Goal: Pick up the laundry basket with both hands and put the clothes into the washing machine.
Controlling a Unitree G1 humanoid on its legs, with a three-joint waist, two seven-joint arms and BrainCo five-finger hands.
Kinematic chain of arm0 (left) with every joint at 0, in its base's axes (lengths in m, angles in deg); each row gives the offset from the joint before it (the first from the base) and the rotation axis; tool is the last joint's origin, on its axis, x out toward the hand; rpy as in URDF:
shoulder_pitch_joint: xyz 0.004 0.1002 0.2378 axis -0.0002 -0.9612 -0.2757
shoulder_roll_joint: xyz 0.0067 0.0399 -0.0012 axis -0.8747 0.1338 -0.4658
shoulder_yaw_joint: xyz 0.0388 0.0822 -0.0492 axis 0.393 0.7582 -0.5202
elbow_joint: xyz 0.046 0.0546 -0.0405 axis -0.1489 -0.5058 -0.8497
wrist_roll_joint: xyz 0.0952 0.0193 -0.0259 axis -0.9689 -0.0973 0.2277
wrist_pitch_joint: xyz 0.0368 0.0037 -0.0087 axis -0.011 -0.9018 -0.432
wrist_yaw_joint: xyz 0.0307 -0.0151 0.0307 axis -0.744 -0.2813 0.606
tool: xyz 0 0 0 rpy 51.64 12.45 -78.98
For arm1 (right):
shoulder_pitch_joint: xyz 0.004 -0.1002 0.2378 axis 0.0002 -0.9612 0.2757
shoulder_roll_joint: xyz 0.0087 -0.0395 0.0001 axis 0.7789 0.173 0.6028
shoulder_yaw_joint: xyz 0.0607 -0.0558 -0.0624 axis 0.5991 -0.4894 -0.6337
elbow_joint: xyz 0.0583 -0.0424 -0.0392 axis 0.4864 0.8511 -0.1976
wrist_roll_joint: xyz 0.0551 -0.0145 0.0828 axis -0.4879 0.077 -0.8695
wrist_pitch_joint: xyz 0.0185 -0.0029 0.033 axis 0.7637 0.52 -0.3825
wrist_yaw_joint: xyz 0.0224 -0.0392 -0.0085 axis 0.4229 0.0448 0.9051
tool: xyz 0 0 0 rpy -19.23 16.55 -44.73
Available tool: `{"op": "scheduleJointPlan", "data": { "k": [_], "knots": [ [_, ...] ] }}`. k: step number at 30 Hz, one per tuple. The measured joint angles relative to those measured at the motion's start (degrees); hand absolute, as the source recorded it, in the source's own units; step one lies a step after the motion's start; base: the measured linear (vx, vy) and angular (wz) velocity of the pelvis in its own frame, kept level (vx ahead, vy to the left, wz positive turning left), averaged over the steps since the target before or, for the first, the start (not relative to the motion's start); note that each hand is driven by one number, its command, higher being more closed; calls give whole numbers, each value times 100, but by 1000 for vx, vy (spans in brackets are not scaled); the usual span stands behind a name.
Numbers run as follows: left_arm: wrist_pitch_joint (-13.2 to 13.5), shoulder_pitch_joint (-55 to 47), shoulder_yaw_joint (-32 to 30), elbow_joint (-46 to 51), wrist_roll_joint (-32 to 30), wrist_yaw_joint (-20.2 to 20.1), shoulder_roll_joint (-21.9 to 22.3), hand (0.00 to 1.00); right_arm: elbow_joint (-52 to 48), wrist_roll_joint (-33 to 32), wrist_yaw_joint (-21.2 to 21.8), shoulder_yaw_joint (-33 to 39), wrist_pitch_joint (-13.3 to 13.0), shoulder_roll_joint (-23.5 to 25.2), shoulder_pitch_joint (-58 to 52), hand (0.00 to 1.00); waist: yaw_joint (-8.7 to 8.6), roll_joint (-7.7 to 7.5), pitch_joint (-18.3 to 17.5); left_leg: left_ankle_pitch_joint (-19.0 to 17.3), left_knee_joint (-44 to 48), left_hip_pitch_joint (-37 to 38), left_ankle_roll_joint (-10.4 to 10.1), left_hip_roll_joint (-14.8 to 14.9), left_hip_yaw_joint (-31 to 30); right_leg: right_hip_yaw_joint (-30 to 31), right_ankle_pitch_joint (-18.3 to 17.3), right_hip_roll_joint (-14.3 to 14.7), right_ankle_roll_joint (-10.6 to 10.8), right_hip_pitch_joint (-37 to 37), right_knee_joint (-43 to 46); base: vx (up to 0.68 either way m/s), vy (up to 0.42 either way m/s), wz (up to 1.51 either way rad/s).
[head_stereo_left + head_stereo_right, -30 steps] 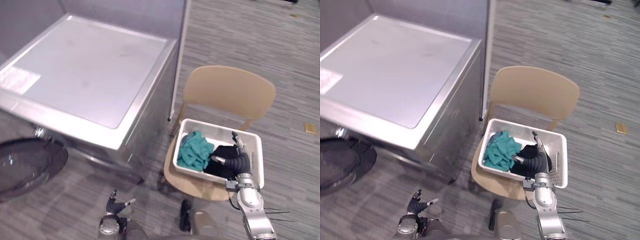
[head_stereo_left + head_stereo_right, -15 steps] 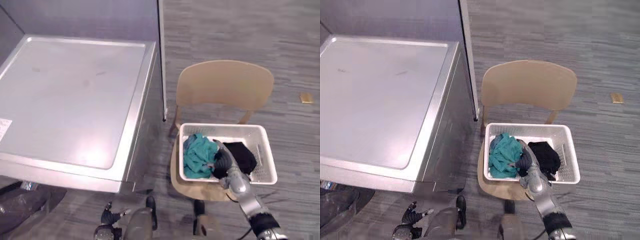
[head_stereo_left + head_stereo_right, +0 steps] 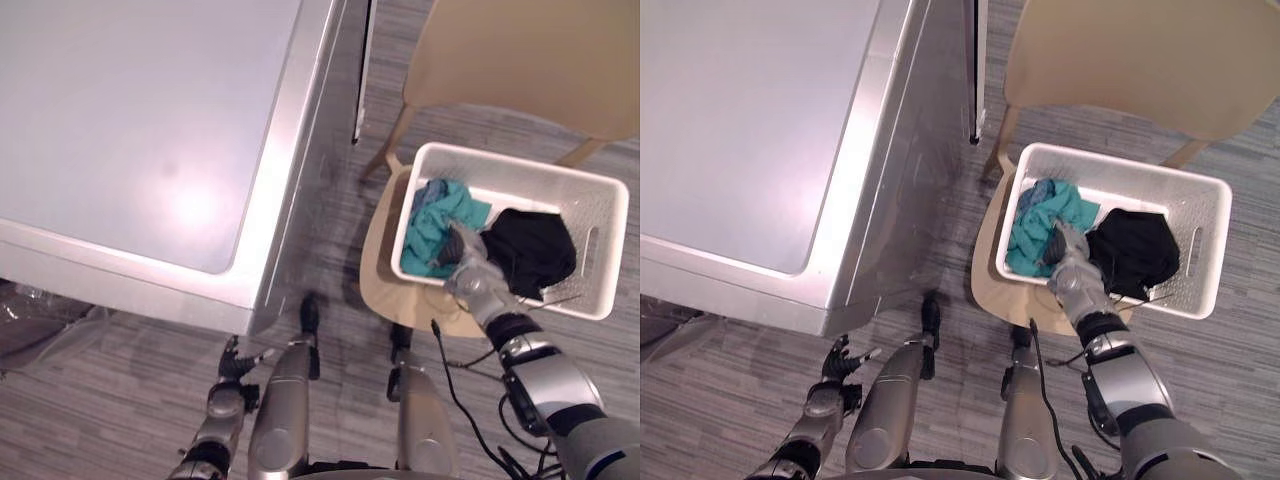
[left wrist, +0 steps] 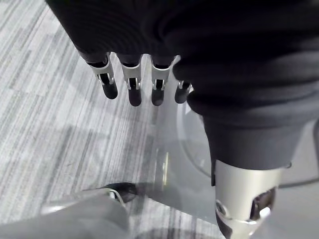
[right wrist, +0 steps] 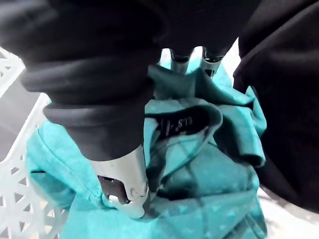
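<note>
The washing machine (image 3: 150, 130) takes up the left and far side of the scene, its flat silver top closed to view. Its opening cannot be seen from above. A glassy curved shape (image 3: 40, 325) low at the near left may be its door, but the edge cuts it off and it is hard to make out.

To the right stands a pale wooden chair (image 3: 520, 50). The white laundry basket (image 3: 598, 225) rests on its seat, with its long axis running left to right. A black garment (image 3: 530, 250) fills its right half and a teal garment (image 3: 435, 225) its left half.

The right robot hand (image 3: 468, 268) is down inside the basket, on the teal garment and just beside the black one. The right wrist view shows it sunk among the teal folds, so whether it has closed on the cloth cannot be told.

The left robot hand (image 4: 133, 87) hangs low at the near left, by the machine's front and well apart from the basket, slack and holding nothing.

A two-handed lift would probably need the left arm to cross rightwards to the basket's left end. The right hand is much the nearer. A grip slot shows in the right end wall; the left end's is hidden behind the teal cloth.
</note>
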Motion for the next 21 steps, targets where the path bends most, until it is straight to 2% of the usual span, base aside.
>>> {"op": "scheduleJointPlan", "data": {
  "k": [4,8,12,18,21],
  "knots": [
    [29,5,9,14,34,21,157,0,-505,-277,-202,-45,24,86,-189,100,13,14,13,58,-145,63,-85,97,115,28,14,67,-22,-54,11,-20,-53,-9],
    [28,5,167,36,75,28,171,0,-1375,-687,-439,38,-27,301,-573,100,52,53,76,361,-327,246,-65,181,133,144,91,176,-78,-28,-46,58,-50,-20],
    [23,3,156,100,72,22,152,0,-2134,-1175,-493,255,-104,501,-1086,100,114,60,176,361,-333,614,-64,237,148,162,97,282,-83,385,-190,108,-50,-9],
    [-76,-48,145,167,-45,-12,73,0,-3129,-1963,-482,682,-489,757,-1620,100,72,18,144,311,-495,1101,-53,219,202,175,92,286,-87,859,-376,27,-7,-3],
    [-145,-225,102,155,-107,-21,-27,0,-3686,-2360,-366,822,-648,1029,-2098,100,-6,-112,-16,311,-525,1185,-55,213,202,172,91,285,-84,933,-397,0,0,0]
  ]
}}
